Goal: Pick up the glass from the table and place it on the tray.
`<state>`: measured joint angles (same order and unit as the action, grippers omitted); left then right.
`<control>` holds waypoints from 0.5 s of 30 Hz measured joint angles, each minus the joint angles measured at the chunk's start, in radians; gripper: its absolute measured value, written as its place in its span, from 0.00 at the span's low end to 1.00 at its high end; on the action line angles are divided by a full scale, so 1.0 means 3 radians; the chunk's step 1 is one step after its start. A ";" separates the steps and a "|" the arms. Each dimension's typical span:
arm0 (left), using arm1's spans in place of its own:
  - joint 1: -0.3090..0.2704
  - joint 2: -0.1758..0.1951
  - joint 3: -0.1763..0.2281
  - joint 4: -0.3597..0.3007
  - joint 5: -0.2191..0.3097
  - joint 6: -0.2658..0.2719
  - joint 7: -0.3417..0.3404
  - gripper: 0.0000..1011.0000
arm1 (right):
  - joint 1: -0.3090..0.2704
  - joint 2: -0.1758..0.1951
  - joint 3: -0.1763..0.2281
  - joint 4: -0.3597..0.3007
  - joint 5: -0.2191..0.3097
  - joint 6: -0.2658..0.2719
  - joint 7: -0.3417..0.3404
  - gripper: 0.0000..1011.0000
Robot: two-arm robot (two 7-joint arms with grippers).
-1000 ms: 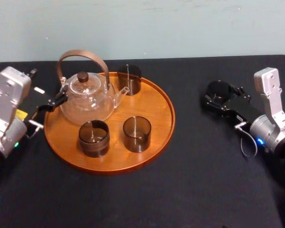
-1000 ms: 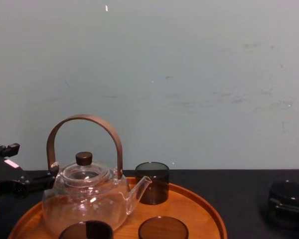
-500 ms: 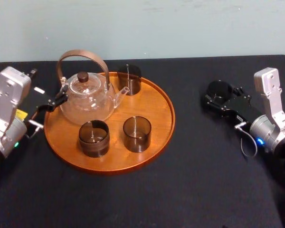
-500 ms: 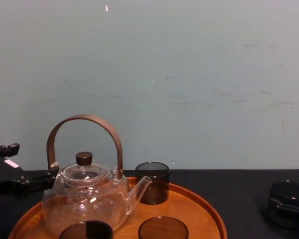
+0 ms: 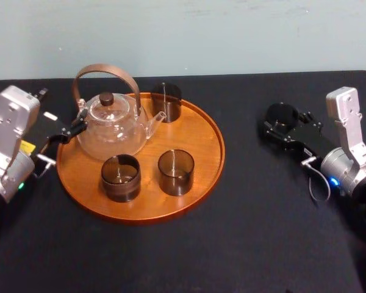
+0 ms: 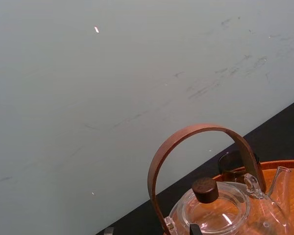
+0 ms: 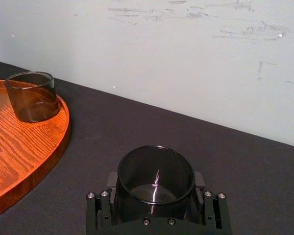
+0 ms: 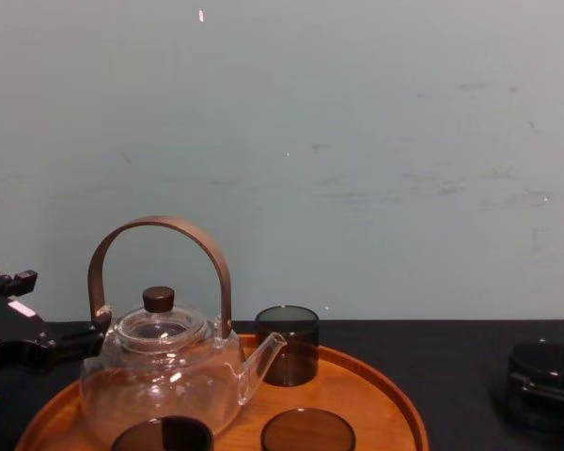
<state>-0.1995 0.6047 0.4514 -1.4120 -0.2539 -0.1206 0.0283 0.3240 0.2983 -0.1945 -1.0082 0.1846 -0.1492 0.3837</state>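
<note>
The glass (image 7: 156,178) stands on the right part of the surface (image 5: 244,232), toward its far edge and well apart from the tray (image 5: 198,131). The right gripper (image 5: 279,124) lies low around it, with the jaws narrowed against both sides of its wall and apparently gripping it. That low side hold should keep the glass upright for the lift. Its base seems to be resting on the surface.

The tray sits on the left half of the surface and carries the teapot (image 5: 111,125), a cup by the spout (image 5: 166,101) and two front cups (image 5: 120,177). Its right portion is bare, the likeliest landing spot.

The left gripper (image 5: 66,133) is parked at the tray's left rim beside the teapot; whether it is open or closed I cannot tell.

Compared with a second ago, nothing has visibly shifted: the glass sits at the same height in the chest view, so the lift has not begun.
</note>
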 joint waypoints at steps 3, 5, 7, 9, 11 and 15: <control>0.0000 0.0000 0.0000 0.0000 0.0000 0.0000 0.0000 0.99 | 0.0000 0.0000 0.0000 0.0000 0.0000 0.0000 0.0000 0.89; 0.0000 0.0000 0.0000 0.0000 0.0000 0.0000 0.0000 0.99 | 0.0000 0.0000 0.0000 0.0000 0.0000 0.0000 0.0000 0.90; 0.0000 0.0000 0.0000 0.0000 0.0000 0.0000 0.0000 0.99 | 0.0000 0.0000 0.0000 0.0000 0.0000 0.0000 0.0000 0.90; 0.0000 0.0000 0.0000 0.0000 0.0000 0.0000 0.0000 0.99 | 0.0000 0.0000 0.0000 0.0000 0.0000 0.0000 0.0000 0.89; 0.0000 0.0000 0.0000 0.0000 0.0000 0.0000 0.0000 0.99 | 0.0000 0.0000 0.0000 0.0001 0.0000 0.0000 0.0000 0.89; 0.0000 0.0000 0.0000 0.0000 0.0000 0.0000 0.0000 0.99 | 0.0000 0.0000 0.0000 0.0001 0.0000 0.0000 0.0000 0.89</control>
<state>-0.1995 0.6047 0.4514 -1.4119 -0.2539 -0.1206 0.0283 0.3240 0.2984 -0.1945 -1.0080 0.1846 -0.1492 0.3837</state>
